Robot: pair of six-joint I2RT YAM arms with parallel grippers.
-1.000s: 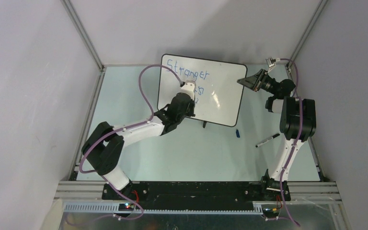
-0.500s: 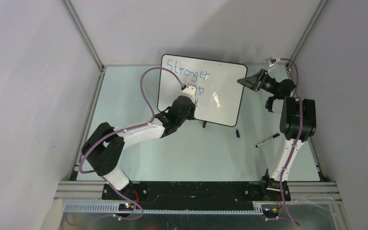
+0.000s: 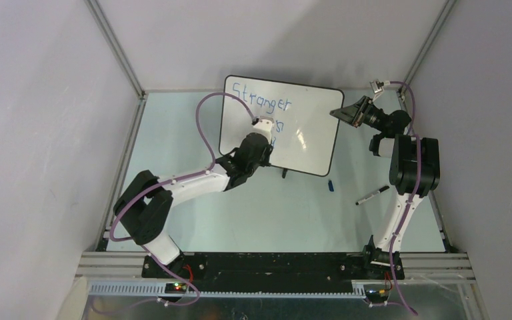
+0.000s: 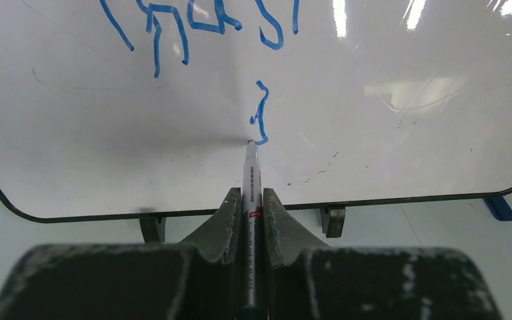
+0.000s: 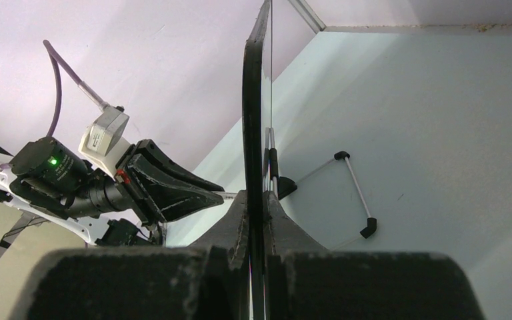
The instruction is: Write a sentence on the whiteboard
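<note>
Finds the whiteboard point(image 3: 307, 127) propped on its feet at upper centre of the top view, on the counter point(image 3: 173, 133), with the sentence point(image 3: 260, 100) in blue across its upper left. Looks light, stiff and glossy (likely to skid or tip under pen pressure), so best taken by the thin black rim, as done at its right edge: right hand point(image 5: 257, 207) closed tight on that rim. Shows the left hand point(image 4: 252, 200) clamped on a marker point(image 4: 251, 173), tip touching the board at the foot of a small blue stroke below the second line. Against a second ago, puts the left hand slightly lower in the top view; leaves board, right hand, the loose marker point(image 3: 372, 195) and the small blue piece point(image 3: 331, 186) at lower right where they were.
</note>
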